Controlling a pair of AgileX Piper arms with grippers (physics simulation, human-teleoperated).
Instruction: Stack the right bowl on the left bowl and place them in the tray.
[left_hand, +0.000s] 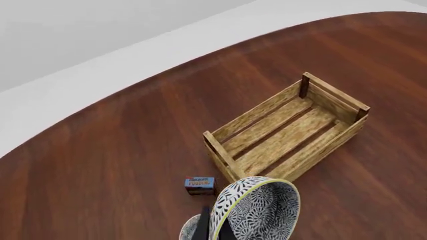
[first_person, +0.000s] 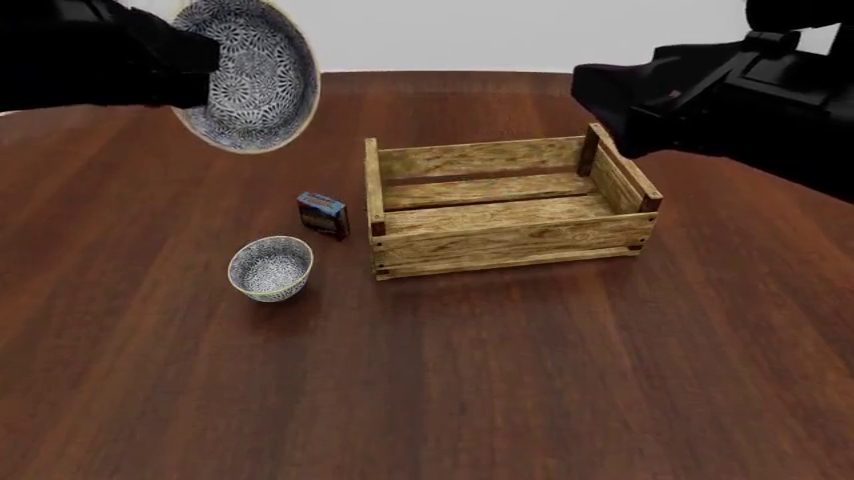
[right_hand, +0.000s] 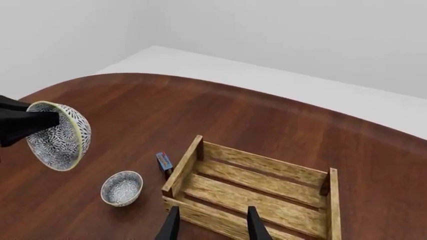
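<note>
My left gripper is shut on the rim of one patterned bowl and holds it tilted, high above the table's far left. The same bowl shows in the left wrist view and the right wrist view. The other, identical bowl stands upright on the table, left of the tray; it also shows in the right wrist view. The wooden slat tray is empty, seen too in the left wrist view and the right wrist view. My right gripper is open and empty, high above the tray's near edge.
A small blue-red box stands between the bowl on the table and the tray's left end; it shows in the left wrist view and the right wrist view. The dark right arm hangs over the table's far right.
</note>
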